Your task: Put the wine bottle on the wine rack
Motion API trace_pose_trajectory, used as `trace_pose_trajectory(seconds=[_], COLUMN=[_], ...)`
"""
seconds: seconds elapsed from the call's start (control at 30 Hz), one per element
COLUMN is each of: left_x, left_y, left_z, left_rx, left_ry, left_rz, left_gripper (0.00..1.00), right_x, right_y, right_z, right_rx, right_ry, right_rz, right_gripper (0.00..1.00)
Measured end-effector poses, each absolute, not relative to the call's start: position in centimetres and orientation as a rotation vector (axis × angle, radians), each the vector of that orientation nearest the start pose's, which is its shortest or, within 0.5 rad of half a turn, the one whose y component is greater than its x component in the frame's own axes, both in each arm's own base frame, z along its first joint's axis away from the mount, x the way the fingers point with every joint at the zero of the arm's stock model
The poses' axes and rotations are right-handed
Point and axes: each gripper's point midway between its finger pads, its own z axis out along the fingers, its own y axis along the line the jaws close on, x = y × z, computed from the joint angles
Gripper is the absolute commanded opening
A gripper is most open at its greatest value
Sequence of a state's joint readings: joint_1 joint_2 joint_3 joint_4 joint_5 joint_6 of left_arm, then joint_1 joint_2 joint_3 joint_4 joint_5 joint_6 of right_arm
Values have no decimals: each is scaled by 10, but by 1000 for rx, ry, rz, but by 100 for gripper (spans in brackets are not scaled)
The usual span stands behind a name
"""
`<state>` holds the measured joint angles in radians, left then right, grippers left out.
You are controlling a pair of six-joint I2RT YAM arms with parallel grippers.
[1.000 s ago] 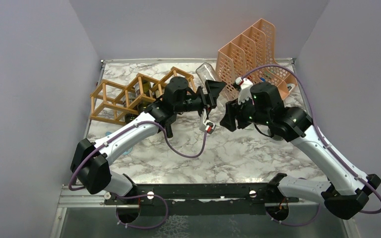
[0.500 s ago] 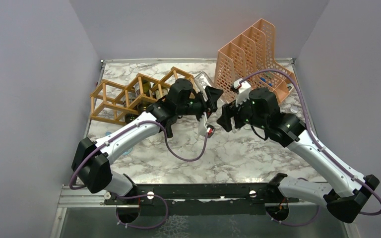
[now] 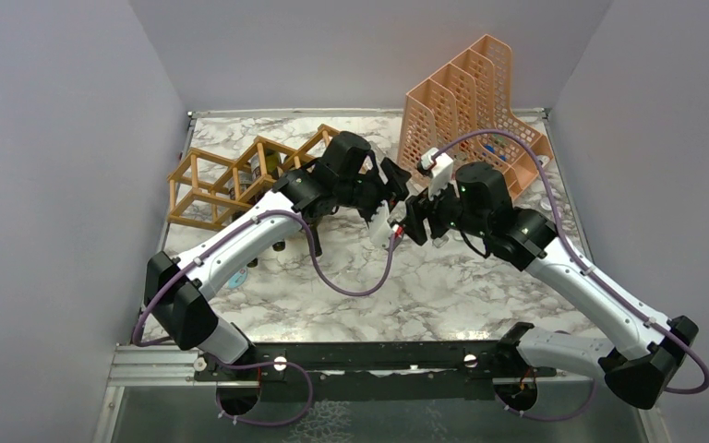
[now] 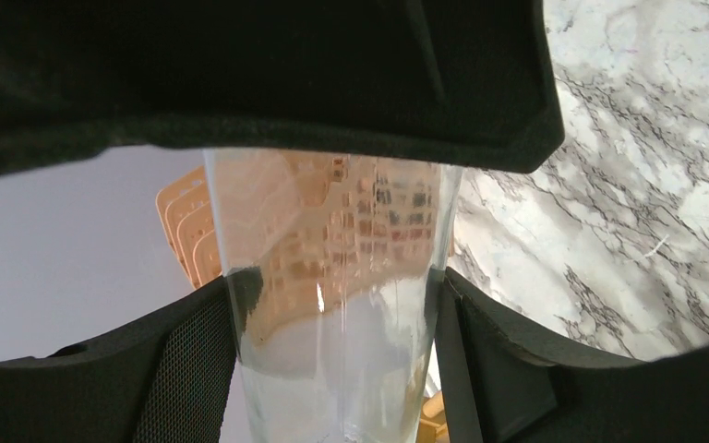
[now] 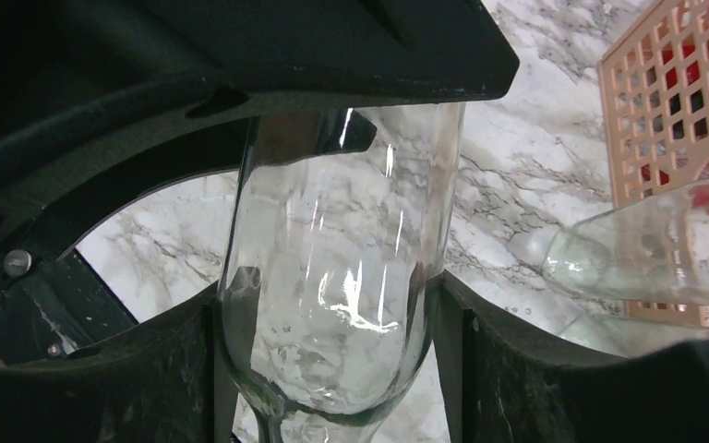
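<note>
The right gripper point(image 3: 414, 220) has come in from the right and now meets the left gripper point(image 3: 390, 187) over the middle of the table point(image 3: 443, 286). A moment ago the wine bottle point(image 4: 332, 277) stuck up toward the back, out of the left gripper. Now it is tipped lower and mostly hidden between the two grippers. The left gripper squeezes the clear glass from both sides. The right gripper's fingers point(image 5: 148, 369) press on both sides of the bottle too, near where it gets thin. So both hold it in the air, to the right of the wine rack point(image 3: 231, 180) and not touching it. The bottle is not on the rack yet. This looks like a pass from one gripper to the other, so the bottle can be turned the right way.
</note>
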<state>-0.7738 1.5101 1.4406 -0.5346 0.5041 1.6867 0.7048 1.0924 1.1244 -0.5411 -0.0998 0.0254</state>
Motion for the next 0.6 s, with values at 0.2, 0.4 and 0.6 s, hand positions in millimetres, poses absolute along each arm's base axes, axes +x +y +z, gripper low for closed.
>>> trace_pose_trajectory(seconds=[0.2,0.4,0.6], left_x=[292,291,294], left_y=[-352,-353,-355], left_z=[275,275,280], left_rx=[2076,2070,2019], left_ry=[456,472,521], left_rz=[-18,-29,-34], left_gripper=[21,99,99], right_x=[246,243,237], right_y=[234,232,229], right_z=[252,254,263], right_rx=[-756,-743,-688], right_ry=[1986,1975,1950], right_rz=[550,560,592], right_gripper=[27,7,5])
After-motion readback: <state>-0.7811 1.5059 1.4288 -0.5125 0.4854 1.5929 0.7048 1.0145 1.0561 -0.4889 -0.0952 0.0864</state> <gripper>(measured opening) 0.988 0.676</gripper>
